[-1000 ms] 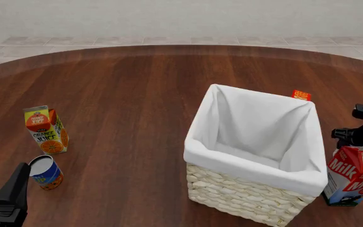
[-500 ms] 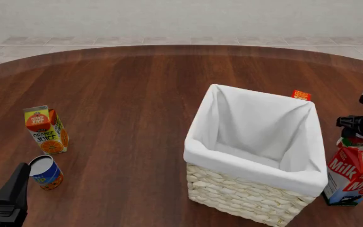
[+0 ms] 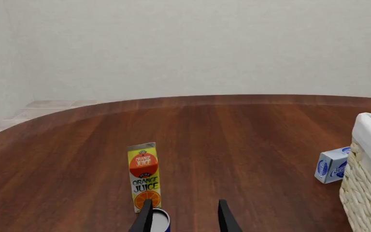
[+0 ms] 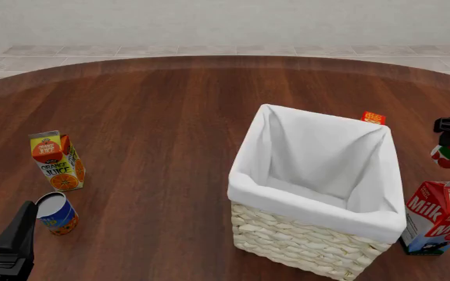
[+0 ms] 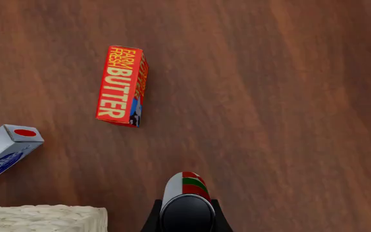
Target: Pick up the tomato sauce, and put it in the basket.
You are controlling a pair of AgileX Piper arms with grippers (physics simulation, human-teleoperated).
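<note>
The right fingers (image 5: 185, 223) clamp the tomato sauce (image 4: 449, 156), held above the bench (image 4: 154, 117) to the right of the basket (image 4: 316, 199). The can's long axis runs along the fingers, dark end toward the wrist camera. The left fingers (image 3: 184, 217) stand apart, empty, near the blue-and-orange can (image 4: 56, 213).

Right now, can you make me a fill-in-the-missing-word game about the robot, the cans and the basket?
1. The right gripper is holding the can of tomato ____.
2. The basket has a ____ cloth liner.
3. The red box lying on the table says FARM FRESH ____.
4. The carton standing by the blue-and-orange can holds orange ____.

Missing words: sauce; white; butter; juice.
</note>
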